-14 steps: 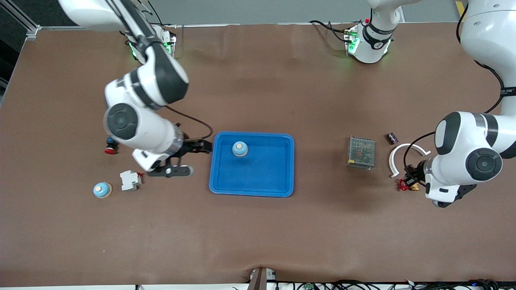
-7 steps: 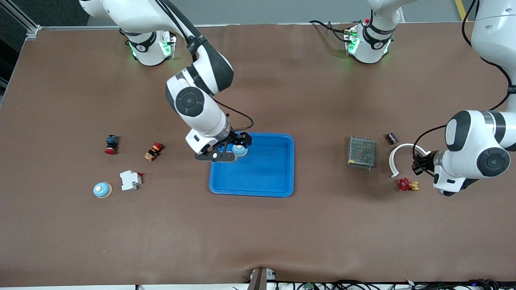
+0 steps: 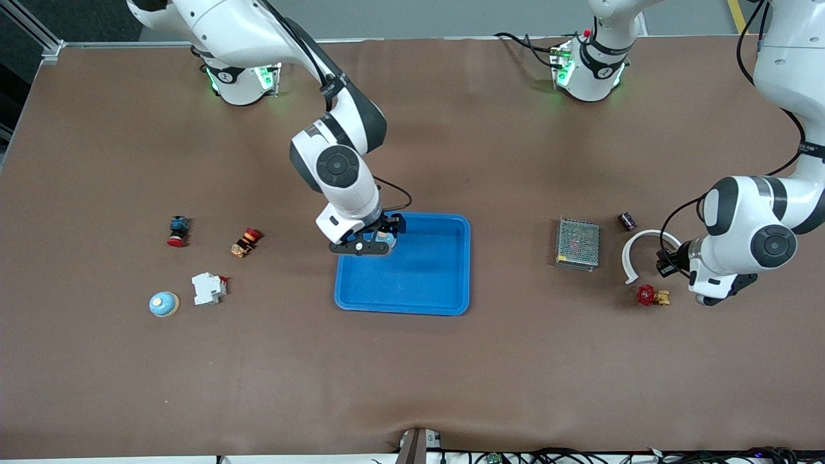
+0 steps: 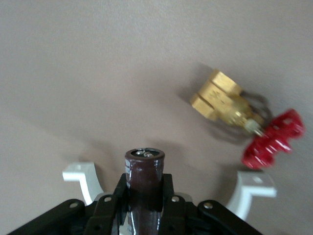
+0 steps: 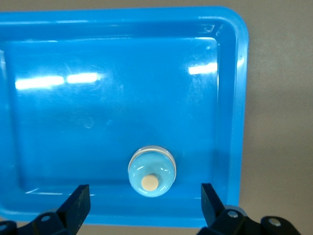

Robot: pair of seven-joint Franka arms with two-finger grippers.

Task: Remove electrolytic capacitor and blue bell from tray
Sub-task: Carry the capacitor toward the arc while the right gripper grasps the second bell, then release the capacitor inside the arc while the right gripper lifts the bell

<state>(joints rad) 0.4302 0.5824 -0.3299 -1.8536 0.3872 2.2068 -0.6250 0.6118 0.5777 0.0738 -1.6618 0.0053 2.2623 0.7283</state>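
Since the earlier frames the right arm has swung from the switches at its end of the table to the blue tray (image 3: 445, 270), and the left arm has come down near the red-handled brass valve (image 3: 652, 296).

Front view: the right gripper (image 3: 376, 240) hangs over the tray corner toward the bases, directly above the blue bell (image 3: 385, 240) standing in the tray. A second bell (image 3: 163, 304), a white breaker (image 3: 208, 288) and two small push-buttons (image 3: 246, 241) lie well apart toward the right arm's end. The left gripper (image 3: 667, 263) is over the white curved bracket (image 3: 635, 250), with the valve just beside it, a mesh-cased power supply (image 3: 577, 243) near, and a small dark component (image 3: 626, 221) by the bracket.

Left wrist view: the fingers are clamped on a dark capacitor (image 4: 144, 176), upright and clear of the table; bracket ends flank it and the valve lies near.

Right wrist view: the fingers (image 5: 73, 205) stand wide apart, holding nothing, straddling the bell beneath; the tray wall is close by.
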